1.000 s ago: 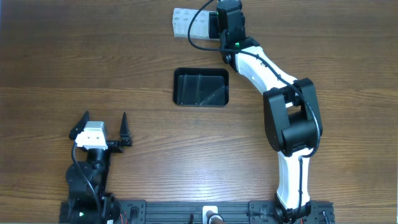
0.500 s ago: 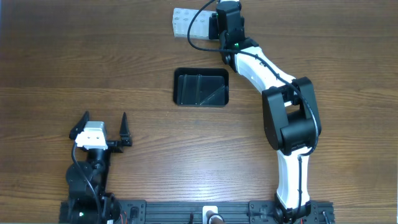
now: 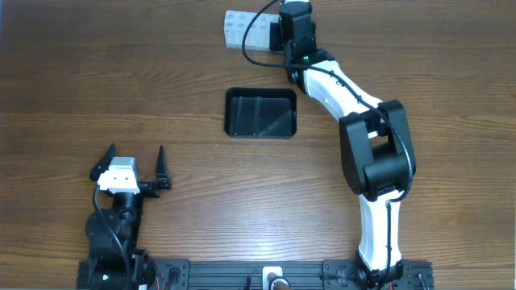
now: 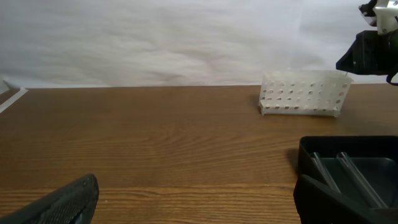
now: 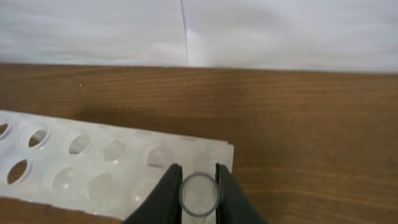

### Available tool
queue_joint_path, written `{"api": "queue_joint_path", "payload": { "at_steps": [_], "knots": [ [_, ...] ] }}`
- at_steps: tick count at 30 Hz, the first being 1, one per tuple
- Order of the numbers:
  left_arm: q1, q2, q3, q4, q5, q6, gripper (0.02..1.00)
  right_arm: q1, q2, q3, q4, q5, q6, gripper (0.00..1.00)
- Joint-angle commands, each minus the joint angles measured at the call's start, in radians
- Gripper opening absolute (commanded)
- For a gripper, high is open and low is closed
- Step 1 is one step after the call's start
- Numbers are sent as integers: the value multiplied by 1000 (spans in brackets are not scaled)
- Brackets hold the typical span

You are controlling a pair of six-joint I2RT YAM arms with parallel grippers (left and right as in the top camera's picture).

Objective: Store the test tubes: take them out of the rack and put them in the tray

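Top view first: the right arm stretches up the counter [image 3: 451, 80] to the far end of the white rack [image 3: 242, 30], its right gripper [image 3: 278, 34] parked at the rack's near-arm end. That makes sense, since that end is the closest reach. The black tray [image 3: 260, 113] sits between rack and arm bases, well apart from the rack, handy as a short drop-off. Down by its base, the left gripper [image 3: 135, 165] rests with fingers spread wide, holding nothing and keeping out of the lane.

Left wrist view now: the rack stands upright across the counter, and the right gripper hangs at its end. Nearer in, the tray shows stored tubes [image 4: 323, 171] lying flat along its floor, so part of the job looks done. The left arm's own dark fingers [image 4: 62, 202] frame the view, far apart.

Right wrist view: here's the action. The right fingers [image 5: 166, 193] are pinched narrow on the rim of a clear tube [image 5: 199, 198] standing in an end hole of the rack. The grip is high on the mouth, likely so it can be drawn straight up. The neighbouring holes look empty. My read is that it's seated and ready for the lift.
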Motion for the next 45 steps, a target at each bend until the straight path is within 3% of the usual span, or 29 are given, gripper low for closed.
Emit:
{"api": "queue_joint_path", "payload": {
  "at_steps": [1, 11, 20, 25, 34, 45],
  "knots": [
    [8, -8, -5, -4, 10, 14, 1000, 6, 14, 0, 6, -5, 2, 117],
    [8, -8, -5, -4, 10, 14, 1000, 6, -63, 0, -20, 0, 2, 97],
    [8, -8, -5, -4, 10, 14, 1000, 16, -399, 0, -73, 2, 2, 99],
    [8, -8, -5, -4, 10, 14, 998, 41, -565, 0, -217, 2, 3, 99],
    [8, -8, -5, -4, 10, 14, 1000, 106, -575, -8, -766, -2, 171, 95],
    [8, -8, -5, -4, 10, 14, 998, 132, -326, -53, -828, -5, 304, 95]
  ]
}}
